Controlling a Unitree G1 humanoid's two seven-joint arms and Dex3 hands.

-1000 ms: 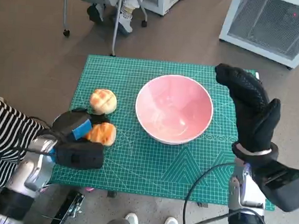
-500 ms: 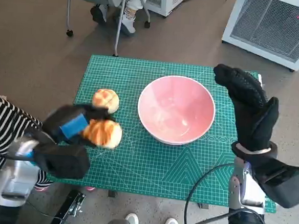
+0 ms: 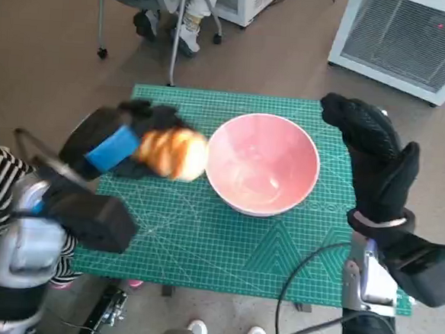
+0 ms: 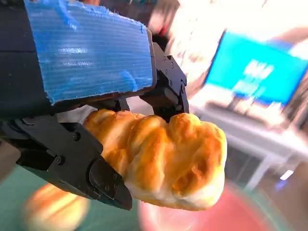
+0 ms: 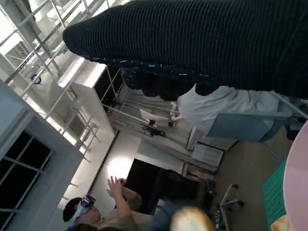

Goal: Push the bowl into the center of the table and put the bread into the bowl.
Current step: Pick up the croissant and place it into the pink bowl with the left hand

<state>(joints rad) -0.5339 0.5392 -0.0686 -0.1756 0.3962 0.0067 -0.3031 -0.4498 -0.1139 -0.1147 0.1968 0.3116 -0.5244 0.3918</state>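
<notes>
So the left robot hand (image 3: 121, 146) has a golden bread roll (image 3: 174, 153) grasped in its black fingers (image 4: 72, 159), lifted up off the desk (image 3: 225, 244). In the left wrist view the roll (image 4: 163, 159) sits clamped right under the blue tape (image 4: 91, 53) on the hand's back. From the head view the roll hangs at about 9 o'clock of the pink bowl (image 3: 262, 164), just beside its rim and not over it yet. The bowl sits on the green cutting mat (image 3: 202, 234), roughly mid-desk, a bit toward 12 o'clock. The right robot hand (image 3: 375, 166) in its black knit glove is raised at the bowl's 3 o'clock side, fingers stretched out, holding nothing. Over at 1 o'clock on the floor there's a white vented unit (image 3: 407, 42), and chair legs (image 3: 174, 34) at 11 o'clock.
</notes>
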